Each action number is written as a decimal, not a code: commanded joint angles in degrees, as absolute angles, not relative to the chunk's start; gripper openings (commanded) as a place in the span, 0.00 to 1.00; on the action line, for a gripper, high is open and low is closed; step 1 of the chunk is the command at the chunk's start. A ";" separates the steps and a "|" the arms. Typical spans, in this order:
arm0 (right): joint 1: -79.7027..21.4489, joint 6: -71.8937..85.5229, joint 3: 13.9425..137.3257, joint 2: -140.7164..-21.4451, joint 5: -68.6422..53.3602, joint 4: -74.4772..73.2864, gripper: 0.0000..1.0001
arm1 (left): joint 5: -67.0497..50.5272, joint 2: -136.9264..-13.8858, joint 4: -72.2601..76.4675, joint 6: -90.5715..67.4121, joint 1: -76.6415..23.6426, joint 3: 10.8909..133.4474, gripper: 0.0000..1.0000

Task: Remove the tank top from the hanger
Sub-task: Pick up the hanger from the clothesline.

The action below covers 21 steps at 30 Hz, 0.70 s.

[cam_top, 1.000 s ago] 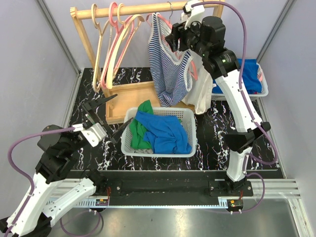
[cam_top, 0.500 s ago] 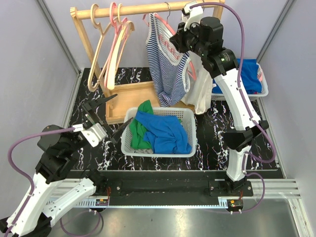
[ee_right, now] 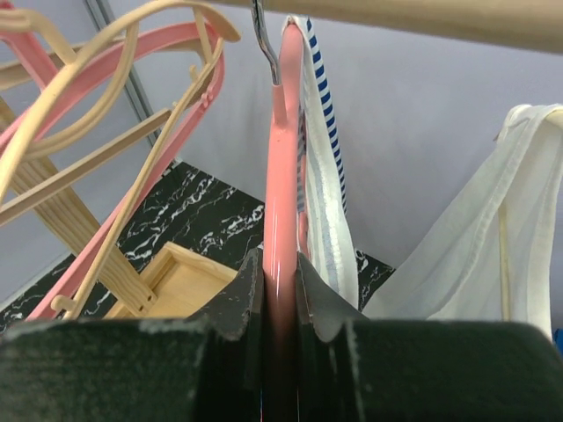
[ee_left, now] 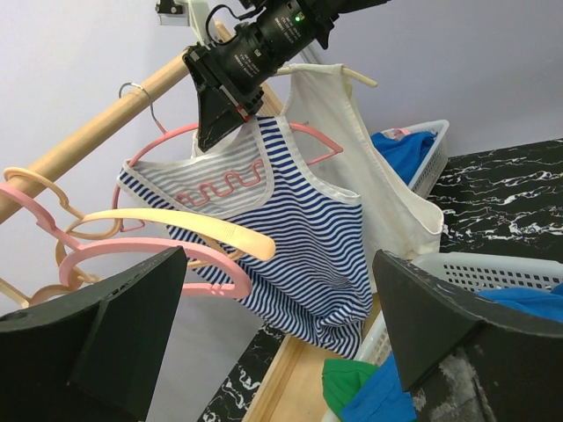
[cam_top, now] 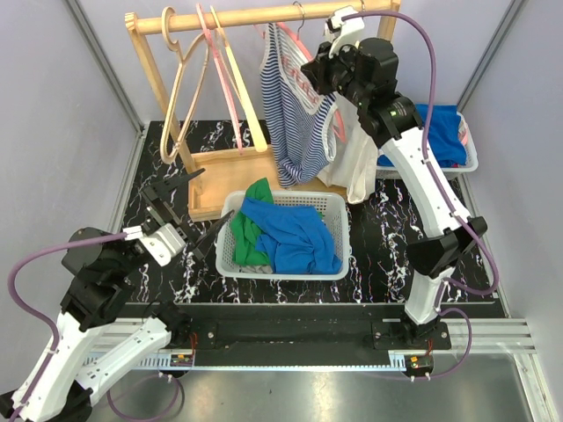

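The blue-and-white striped tank top (cam_top: 295, 123) hangs on a pink hanger (cam_top: 338, 123) from the wooden rail (cam_top: 264, 16). My right gripper (cam_top: 315, 77) is up at the rail, shut on the pink hanger (ee_right: 281, 202) just below its hook, with the striped tank top (ee_right: 321, 176) draped along the right side of it. In the left wrist view the tank top (ee_left: 299, 237) faces me, with the right gripper (ee_left: 220, 110) pinching the hanger (ee_left: 315, 142) at its neckline. My left gripper (cam_top: 189, 211) stands wide open high on the left, apart from the garment, and holds nothing (ee_left: 280, 264).
Several empty pink and cream hangers (cam_top: 202, 88) dangle at the rail's left end. A white tank top (cam_top: 361, 167) hangs right of the striped one. A white basket (cam_top: 286, 269) with blue and green clothes sits centre; another basket (cam_top: 472, 161) stands back right. The rack's wooden base (cam_top: 229, 171) lies behind.
My right gripper has shut on the pink hanger and moved slightly left with it. The striped tank top has shifted left and the empty hangers have swung. The left arm has barely moved.
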State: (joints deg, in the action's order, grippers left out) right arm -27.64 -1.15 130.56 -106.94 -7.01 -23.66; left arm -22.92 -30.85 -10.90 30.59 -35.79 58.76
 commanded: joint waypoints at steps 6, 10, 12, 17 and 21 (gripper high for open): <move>-27.95 -0.88 130.43 -98.97 -8.52 -7.21 0.00 | -23.91 -29.62 -8.70 31.02 -35.07 58.18 0.94; -27.95 -0.79 130.43 -97.74 -9.49 -10.01 0.00 | -23.64 -29.62 -8.26 30.15 -34.72 57.75 0.95; -27.95 -0.88 130.52 -96.60 -10.28 -14.05 0.00 | -22.86 -29.71 -7.74 28.84 -34.72 57.66 0.95; -27.95 -1.14 125.61 -88.89 -11.51 -20.21 0.00 | -24.08 -29.88 -7.47 27.51 -34.72 57.39 0.95; -27.95 -0.70 121.47 -82.80 -12.04 -25.39 0.00 | -24.87 -30.32 -6.68 27.68 -34.63 57.57 0.95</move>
State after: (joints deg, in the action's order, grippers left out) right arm -27.68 -0.97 121.89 -92.97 -9.61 -26.81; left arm -23.27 -30.09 -10.26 28.62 -34.92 57.63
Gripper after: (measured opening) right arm 0.161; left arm 0.947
